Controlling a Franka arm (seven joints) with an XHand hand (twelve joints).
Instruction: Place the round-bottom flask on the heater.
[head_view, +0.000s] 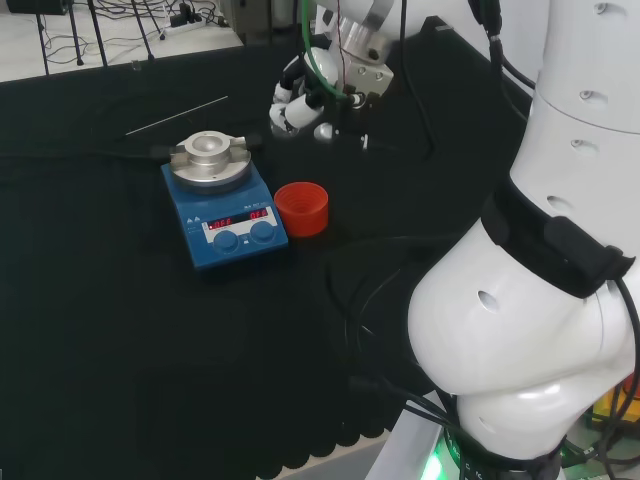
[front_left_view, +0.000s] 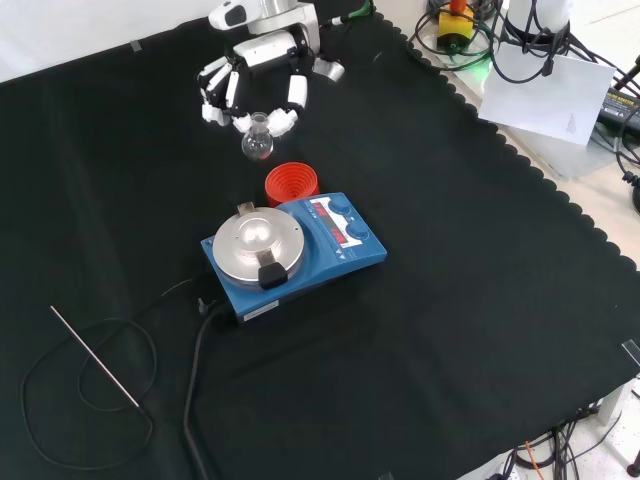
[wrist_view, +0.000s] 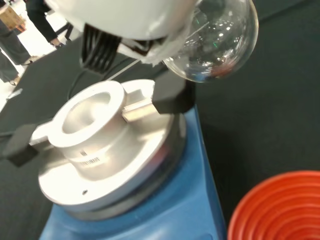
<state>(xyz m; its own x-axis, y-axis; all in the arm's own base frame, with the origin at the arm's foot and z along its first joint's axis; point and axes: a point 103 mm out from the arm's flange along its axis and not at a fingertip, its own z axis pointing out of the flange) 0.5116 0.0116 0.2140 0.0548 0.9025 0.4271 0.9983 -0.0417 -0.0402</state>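
Observation:
The clear round-bottom flask (front_left_view: 257, 142) hangs in the air by its neck, pinched in the curled fingers of the hand (front_left_view: 252, 92), above and behind the red ribbed stand (front_left_view: 291, 184) in the front view. Its round bulb (wrist_view: 216, 42) shows close up in the wrist view, under a blurred white part of the hand (wrist_view: 125, 20). The blue heater (front_left_view: 295, 253) with its round metal top block (front_left_view: 259, 243) sits on the cloth nearer the camera in the front view. In the head view the hand (head_view: 300, 100) hovers right of and beyond the heater (head_view: 224, 205).
The empty red ribbed stand (head_view: 301, 208) stands right beside the heater. A thin metal probe (front_left_view: 94, 357) with a looped black cable lies at the front view's left. The heater's black power cable (front_left_view: 195, 380) runs toward the front edge.

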